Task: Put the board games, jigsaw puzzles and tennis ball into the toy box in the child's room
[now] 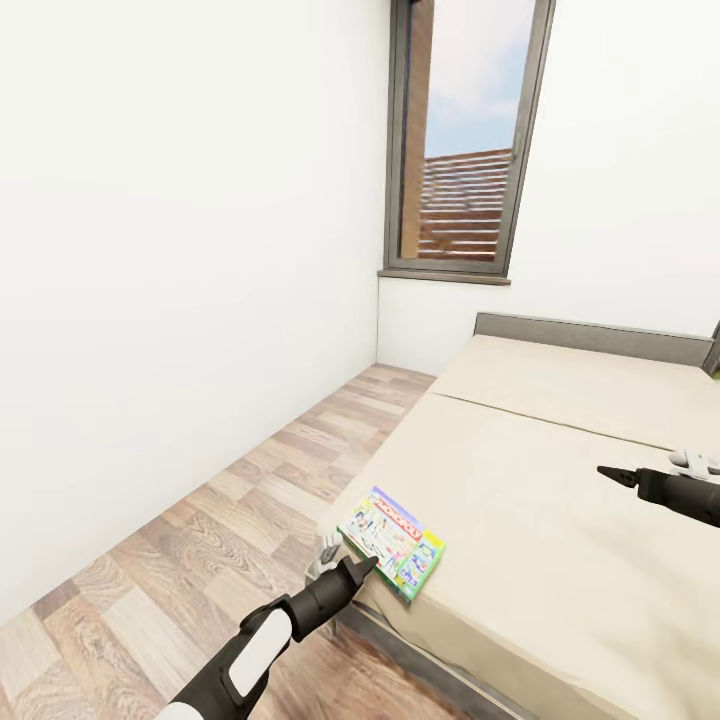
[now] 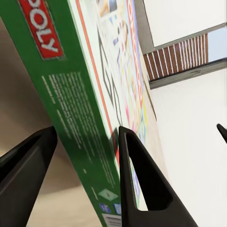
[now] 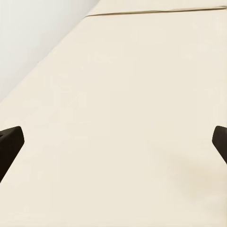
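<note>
Head view is showing a board game (image 1: 393, 541), a Monopoly box with a green edge, lying at the near corner of the bed (image 1: 560, 520) just beside the mattress edge. Left hand (image 1: 352, 566) is reaching up from below on its black-and-white arm, its tip touching the near side of the box. Left wrist view is showing the two dark fingers (image 2: 142, 184) straddling the box's green edge (image 2: 80, 109), one on each side, though whether they are pressing on it I cannot tell. Right hand (image 1: 612, 474) is hovering over the bed at the right, well apart from the box, its arm stretching level. Right wrist view is showing its fingertips (image 3: 8, 146) standing wide apart, holding nothing, above the bare beige mattress (image 3: 127, 94). Wood floor (image 1: 200, 560) is running beside the bed toward a tall window (image 1: 460, 140).
</note>
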Motion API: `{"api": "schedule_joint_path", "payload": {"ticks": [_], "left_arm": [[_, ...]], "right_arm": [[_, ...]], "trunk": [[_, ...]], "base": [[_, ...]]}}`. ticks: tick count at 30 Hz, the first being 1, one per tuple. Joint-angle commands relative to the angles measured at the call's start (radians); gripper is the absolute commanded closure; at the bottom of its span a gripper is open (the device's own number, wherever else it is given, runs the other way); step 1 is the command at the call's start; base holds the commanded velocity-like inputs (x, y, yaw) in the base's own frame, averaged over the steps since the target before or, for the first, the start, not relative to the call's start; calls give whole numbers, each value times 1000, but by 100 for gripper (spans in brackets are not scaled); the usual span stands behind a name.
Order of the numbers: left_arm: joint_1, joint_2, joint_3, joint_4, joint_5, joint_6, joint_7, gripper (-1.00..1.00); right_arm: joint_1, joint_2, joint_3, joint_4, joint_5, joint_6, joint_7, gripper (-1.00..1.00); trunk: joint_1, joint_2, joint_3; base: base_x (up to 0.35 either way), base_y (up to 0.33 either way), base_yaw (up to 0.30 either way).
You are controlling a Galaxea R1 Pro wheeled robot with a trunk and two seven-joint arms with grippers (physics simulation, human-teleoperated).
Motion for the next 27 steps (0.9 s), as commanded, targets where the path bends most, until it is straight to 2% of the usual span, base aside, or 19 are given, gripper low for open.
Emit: {"api": "schedule_joint_path", "payload": {"ticks": [1, 6, 17, 20, 21, 25, 26, 27], "left_arm": [[0, 0, -1, -1, 10, 8, -3, 100], [1, 1, -2, -9, 11, 8, -15, 100], [19, 16, -4, -123, 11, 26, -51, 100], [28, 22, -7, -170, 11, 44, -54, 100], [28, 22, -7, -170, 11, 44, -54, 100], [49, 28, -5, -232, 11, 74, -57, 100], [49, 28, -5, -232, 11, 74, -57, 100], [56, 30, -4, -246, 11, 80, -57, 100]], "right_arm": [[-1, 0, -1, -1, 1, 7, 5, -100], [-1, 0, -1, -1, 1, 7, 5, -100], [-1, 4, 3, -1, 0, 7, 5, -100], [-1, 14, 35, -1, 0, 11, 5, -100], [-1, 14, 35, -1, 0, 11, 5, -100], [-2, 26, 116, -2, 0, 26, 3, -100], [-2, 26, 116, -2, 0, 26, 3, -100], [-2, 28, 136, -2, 0, 29, 3, -100]], "trunk": [[0, 0, -1], [0, 0, -1], [0, 0, -1], [0, 0, -1], [0, 0, -1], [0, 0, -1], [0, 0, -1], [0, 0, -1]], "base": [[0, 0, 0], [0, 0, 0], [0, 0, 0], [0, 0, 0], [0, 0, 0], [0, 0, 0], [0, 0, 0], [0, 0, 0]]}}
